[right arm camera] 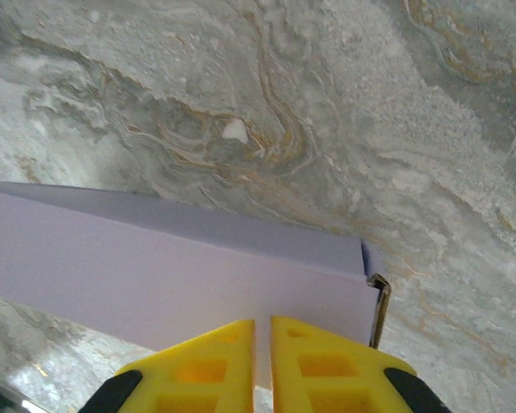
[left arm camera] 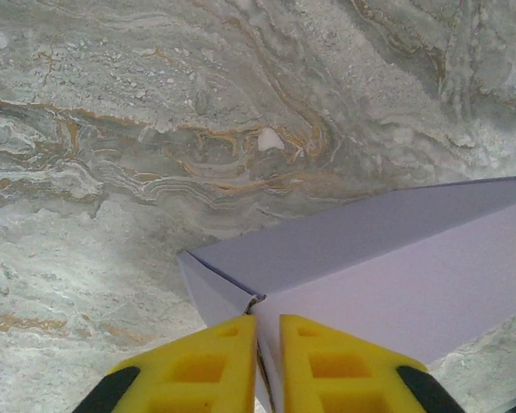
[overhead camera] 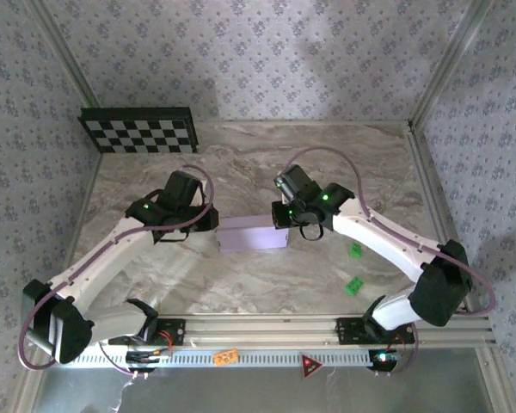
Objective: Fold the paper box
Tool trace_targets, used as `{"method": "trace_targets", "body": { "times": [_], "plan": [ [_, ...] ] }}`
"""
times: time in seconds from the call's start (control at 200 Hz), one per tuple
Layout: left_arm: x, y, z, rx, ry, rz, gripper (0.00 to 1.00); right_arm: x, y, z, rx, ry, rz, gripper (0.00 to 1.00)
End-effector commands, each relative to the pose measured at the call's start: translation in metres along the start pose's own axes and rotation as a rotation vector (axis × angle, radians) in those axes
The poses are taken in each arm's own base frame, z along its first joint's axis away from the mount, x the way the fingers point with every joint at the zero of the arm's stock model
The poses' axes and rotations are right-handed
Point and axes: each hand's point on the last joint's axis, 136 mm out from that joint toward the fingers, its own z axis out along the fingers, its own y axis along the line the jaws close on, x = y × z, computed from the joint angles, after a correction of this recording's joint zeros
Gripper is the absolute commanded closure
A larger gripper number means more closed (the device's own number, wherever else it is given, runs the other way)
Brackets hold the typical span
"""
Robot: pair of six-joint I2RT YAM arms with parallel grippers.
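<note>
Item: paper box (overhead camera: 252,234), pale lavender, a shallow rectangular form lying lengthwise near the middle of the table (overhead camera: 198,288), between the two arms. Top view: left claw (overhead camera: 212,224) at the box's left end, right claw (overhead camera: 286,218) at its right end; the jaw gap is too small to read there. Left wrist view, close up: two yellow fingers (left arm camera: 208,366) nearly together above a box corner, where a small seam gapes. Right wrist view: that claw's yellow fingers likewise hover above the box near an end corner, with the folded cardboard edge just to their right. Surface: grey-beige marbled table with rust veins. Surroundings: walls (overhead camera: 267,52) papered in a small floral print, and a slotted rail (overhead camera: 267,325) along the near edge. Other pieces: checkerboard panel (overhead camera: 138,129) at the far left by the wall; two green blocks (overhead camera: 355,250) right of the box and apart from it, beside the right arm; orange tag (overhead camera: 226,355) and red triangular marker (overhead camera: 310,365) below the rail.
</note>
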Motion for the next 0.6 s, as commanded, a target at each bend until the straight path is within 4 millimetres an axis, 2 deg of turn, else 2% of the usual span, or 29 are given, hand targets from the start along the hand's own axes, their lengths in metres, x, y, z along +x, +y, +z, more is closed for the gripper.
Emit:
{"method": "trace_targets", "body": {
  "times": [0.0,0.11,0.2,0.34,0.365,0.48,0.535,0.595],
  "plan": [
    [-0.024,-0.015,-0.031,0.026,-0.073,0.025,0.82,-0.01,0.006,-0.014,-0.003,-0.006,-0.017,0.87],
    [-0.027,-0.027,-0.04,0.078,-0.076,0.033,0.81,-0.006,0.002,-0.013,0.01,0.008,-0.021,0.86],
    [-0.017,-0.033,-0.033,0.125,-0.027,0.033,0.84,0.005,-0.004,-0.006,0.018,0.032,-0.009,0.86],
    [0.01,-0.023,-0.01,0.127,0.065,-0.002,0.9,0.019,-0.012,0.008,0.021,0.056,0.023,0.86],
    [0.013,-0.021,-0.004,0.132,0.072,-0.006,0.9,0.033,-0.021,0.017,0.04,0.091,0.03,0.86],
    [0.042,-0.004,0.019,0.091,0.171,-0.035,0.95,0.048,-0.029,0.026,0.05,0.125,0.045,0.86],
    [0.047,0.0,0.023,0.075,0.197,-0.034,0.96,0.049,-0.029,0.026,0.045,0.126,0.048,0.87],
    [0.041,-0.003,0.022,0.078,0.185,-0.02,0.96,0.043,-0.026,0.022,0.036,0.114,0.049,0.86]
  ]
}}
